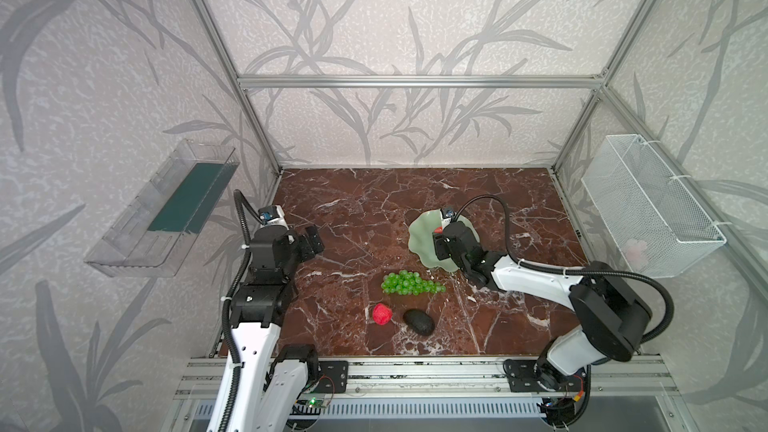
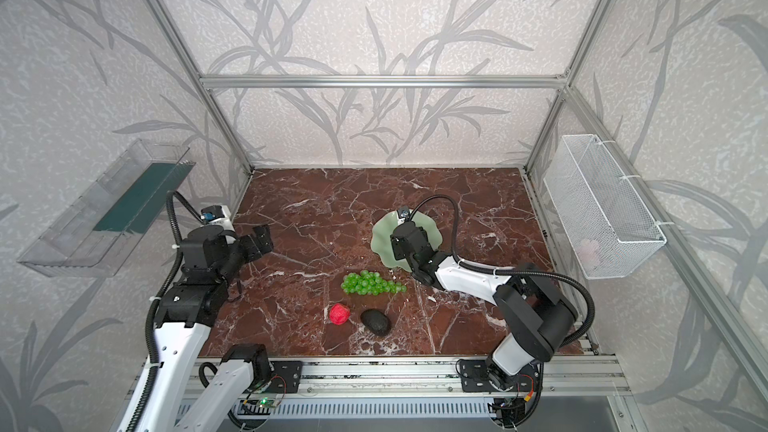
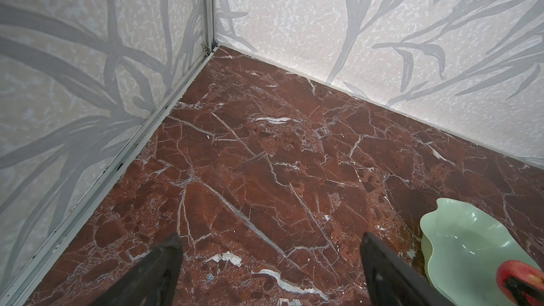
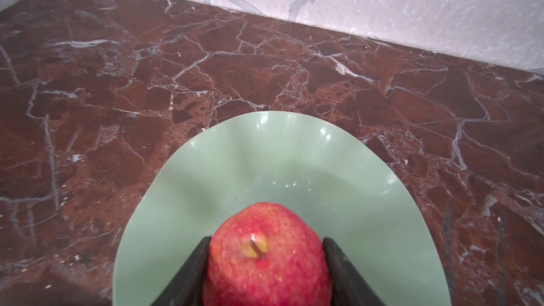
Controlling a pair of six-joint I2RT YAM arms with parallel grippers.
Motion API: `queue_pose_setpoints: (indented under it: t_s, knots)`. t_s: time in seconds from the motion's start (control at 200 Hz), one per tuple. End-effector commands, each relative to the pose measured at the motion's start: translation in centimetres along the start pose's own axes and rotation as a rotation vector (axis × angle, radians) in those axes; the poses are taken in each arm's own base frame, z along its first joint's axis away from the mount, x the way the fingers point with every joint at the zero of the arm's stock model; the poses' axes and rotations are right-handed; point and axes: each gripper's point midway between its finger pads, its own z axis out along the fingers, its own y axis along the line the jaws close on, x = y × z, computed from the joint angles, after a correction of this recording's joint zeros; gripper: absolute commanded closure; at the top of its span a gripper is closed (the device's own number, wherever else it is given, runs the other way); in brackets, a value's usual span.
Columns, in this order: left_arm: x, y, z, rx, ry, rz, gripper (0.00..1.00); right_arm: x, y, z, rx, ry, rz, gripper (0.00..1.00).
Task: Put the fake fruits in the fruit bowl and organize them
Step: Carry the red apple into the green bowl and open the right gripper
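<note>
While gripping one red apple [image 4: 265, 263] in the right end effector [image 4: 266, 241] over the fruit bowl [image 4: 294, 148], judged mid-placement of the first fruit; cannot tell whether touching the glaze yet. Next move: lower into the hollow, ease jaws apart slowly, guard against rolling on the glossy slope. Noted left end effector [image 3: 269, 236] gaping, empty, over bare counter [image 3: 265, 157]; second apple [image 1: 382, 314], avocado [image 1: 419, 321], grapes [image 1: 411, 283] lying outside the bowl, toward the counter's front.

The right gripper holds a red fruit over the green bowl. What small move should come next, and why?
Probably ease the right gripper down slightly: the red fruit it clamps is over the bare fruit bowl, apparently not resting yet.
</note>
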Motion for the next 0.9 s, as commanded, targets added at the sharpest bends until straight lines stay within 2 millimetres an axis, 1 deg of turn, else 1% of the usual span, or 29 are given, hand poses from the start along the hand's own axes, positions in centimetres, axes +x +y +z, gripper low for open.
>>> queue_pose_setpoints:
  t_s: [0.0, 0.025, 0.045, 0.055, 0.08, 0.225, 0.45, 0.535, 0.665, 0.765, 0.835, 0.895]
  knots:
    - [0.3, 0.3, 0.0, -0.002, 0.004, -0.008, 0.06, -2.2, 0.0, 1.6, 0.009, -0.063, -0.005, 0.52]
    - [0.3, 0.2, 0.1, 0.0, 0.004, -0.009, 0.06, -2.1, -0.1, 2.1, 0.012, -0.056, -0.005, 0.52]
    - [0.3, 0.3, 0.1, -0.001, 0.005, -0.01, 0.06, -2.3, -0.1, 2.2, 0.009, -0.062, -0.002, 0.52]
    - [0.3, 0.3, 0.1, 0.0, 0.005, -0.011, 0.06, -1.6, -0.1, 2.7, 0.012, -0.045, -0.01, 0.52]
    - [0.3, 0.2, 0.1, 0.001, 0.006, -0.013, 0.06, -1.2, -0.1, 3.3, 0.018, -0.034, -0.018, 0.52]
    - [0.3, 0.4, 0.3, 0.003, 0.009, -0.025, 0.06, -0.1, 0.0, 5.4, 0.034, -0.014, -0.044, 0.52]
    - [0.3, 0.5, 0.3, 0.005, 0.009, -0.035, 0.06, 0.9, 0.0, 7.4, 0.046, 0.021, -0.044, 0.5]
    - [0.2, 0.5, 0.2, 0.006, 0.005, -0.039, 0.06, 1.3, 0.1, 7.4, 0.046, 0.029, -0.035, 0.47]
    - [0.1, 0.6, 0.2, 0.008, 0.003, -0.046, 0.06, 1.9, 0.0, 7.3, 0.043, 0.054, -0.028, 0.35]
    - [0.1, 0.7, 0.2, 0.01, 0.001, -0.053, 0.06, 2.5, 0.1, 7.2, 0.033, 0.075, -0.021, 0.29]
    - [0.2, 0.6, 0.3, 0.013, 0.005, -0.056, 0.06, 2.5, 0.0, 6.9, 0.03, 0.073, -0.009, 0.24]
    - [0.2, 0.7, 0.3, 0.013, 0.004, -0.059, 0.06, 2.1, -0.1, 6.5, 0.028, 0.058, 0.005, 0.2]
